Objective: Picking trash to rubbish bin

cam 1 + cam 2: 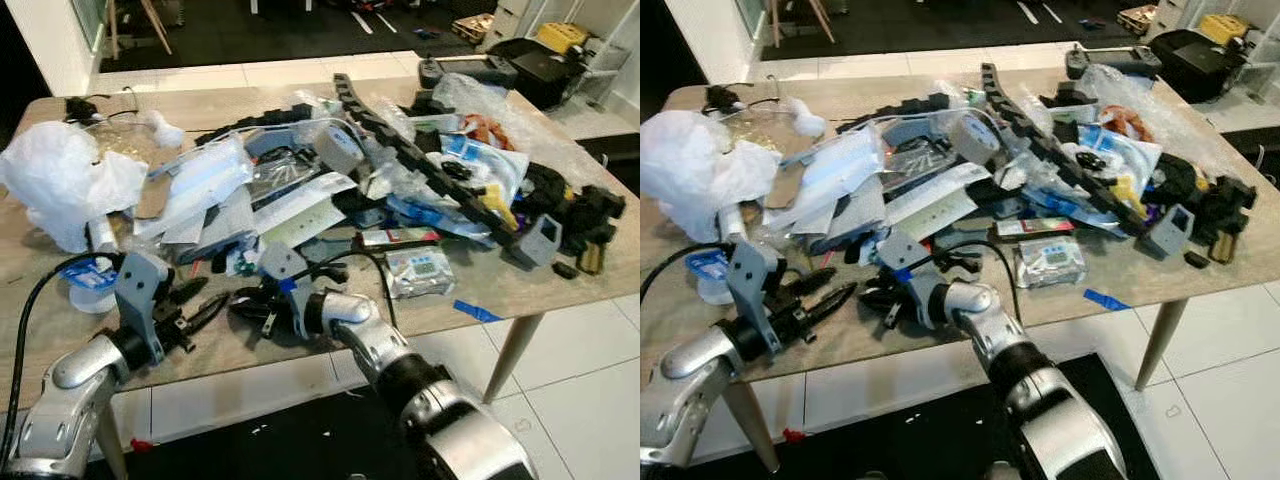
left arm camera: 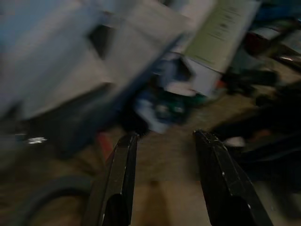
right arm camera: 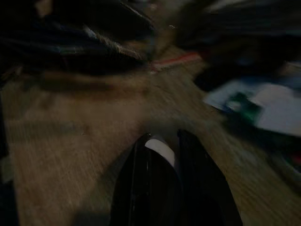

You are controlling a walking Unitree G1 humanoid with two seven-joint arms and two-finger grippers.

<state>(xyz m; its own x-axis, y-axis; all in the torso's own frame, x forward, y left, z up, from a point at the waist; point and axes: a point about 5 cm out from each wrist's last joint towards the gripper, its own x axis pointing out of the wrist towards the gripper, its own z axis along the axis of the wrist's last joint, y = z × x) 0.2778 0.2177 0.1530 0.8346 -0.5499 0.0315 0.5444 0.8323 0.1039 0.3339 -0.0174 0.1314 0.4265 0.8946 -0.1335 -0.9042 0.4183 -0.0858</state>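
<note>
Trash (image 1: 300,200): a mixed heap of white bags, plastic packets, paper sheets, black cable chain and small parts, spread across most of the wooden table (image 1: 90,110).

Progress: early, by the look of it. The heap appears largely uncleared, so nearly all of the picking seems left to do.

Item in hand: a small white scrap (image 3: 161,149), pinched between the closed fingers of the right gripper (image 1: 250,305), low over the table's near edge. Too small and blurred to give its long axis or heading.

Left gripper (image 1: 205,305): fingers spread apart, empty, just above bare wood at the near edge, pointing toward the packets.

Longest piece: the black cable chain (image 1: 420,160), running diagonally from the far middle toward the near right.
</note>
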